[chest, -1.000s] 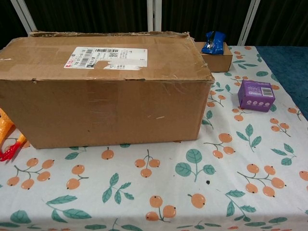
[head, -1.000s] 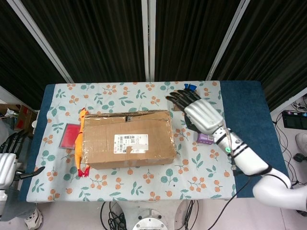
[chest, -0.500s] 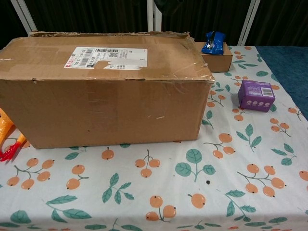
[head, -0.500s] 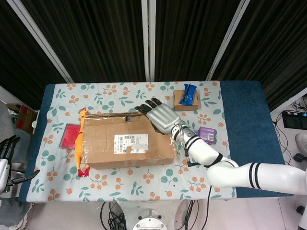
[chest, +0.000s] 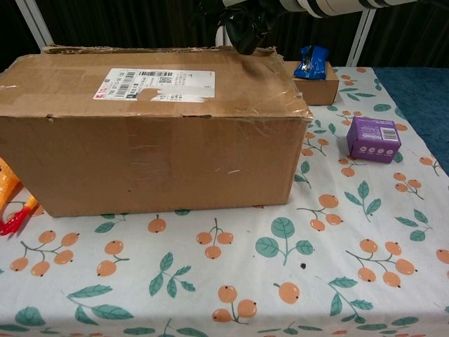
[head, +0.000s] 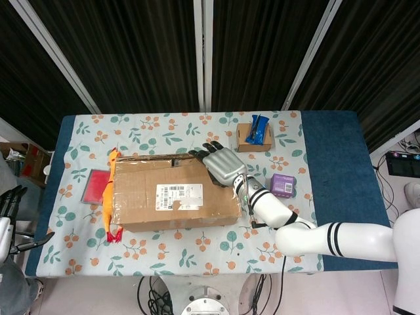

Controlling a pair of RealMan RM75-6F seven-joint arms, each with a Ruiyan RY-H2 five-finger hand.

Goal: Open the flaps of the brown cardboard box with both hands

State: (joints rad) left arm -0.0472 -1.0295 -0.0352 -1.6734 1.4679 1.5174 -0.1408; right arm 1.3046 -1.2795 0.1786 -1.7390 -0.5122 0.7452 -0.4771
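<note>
Since half a second ago the right hand (head: 223,164) has dropped a little lower over the far right corner of the brown cardboard box (head: 174,191), and its dark fingertips (chest: 242,31) have now come into the chest view at the box's back edge; the left hand (head: 8,216) has barely shifted, hanging off the table's near left corner, fingers apart and holding nothing. The right hand is spread flat, palm down, gripping nothing; whether it touches the cardboard I cannot tell.

To do this step well, I judge the fingertips should hook under the free edge of the top flap along the far side, not press on its middle; the left hand must come in to the opposite end so the box does not slide on the floral tablecloth (head: 275,223).

The box sits left of centre on the table, long side towards the robot; flaps closed, top glossy with clear tape, a white shipping label (head: 178,195) on it, far edge ragged.
</note>
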